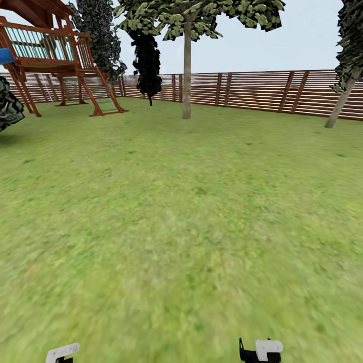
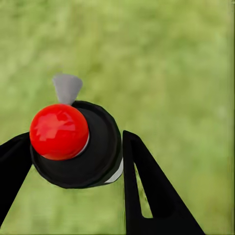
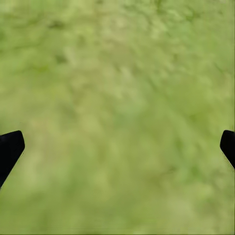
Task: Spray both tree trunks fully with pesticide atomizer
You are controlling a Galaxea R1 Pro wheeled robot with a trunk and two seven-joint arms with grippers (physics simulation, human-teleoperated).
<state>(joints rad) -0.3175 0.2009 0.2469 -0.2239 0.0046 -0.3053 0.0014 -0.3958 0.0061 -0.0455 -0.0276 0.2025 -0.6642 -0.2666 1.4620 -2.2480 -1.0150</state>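
Claws low over the grass, atomizer in the left one.
Left claw (image 2: 73,161) pinched the pesticide atomizer (image 2: 81,147), a black body with a red knob and grey nozzle, between its black fingers (image 2: 147,191). Right claw (image 3: 117,147) was spread wide, holding nothing, above the floor (image 1: 181,227). Far across the lawn, one tree trunk (image 1: 187,75) stood upright near the wooden fence (image 1: 262,91); another trunk (image 1: 341,103) leaned at far right. A red-brown play tower (image 1: 55,60) stood far left.
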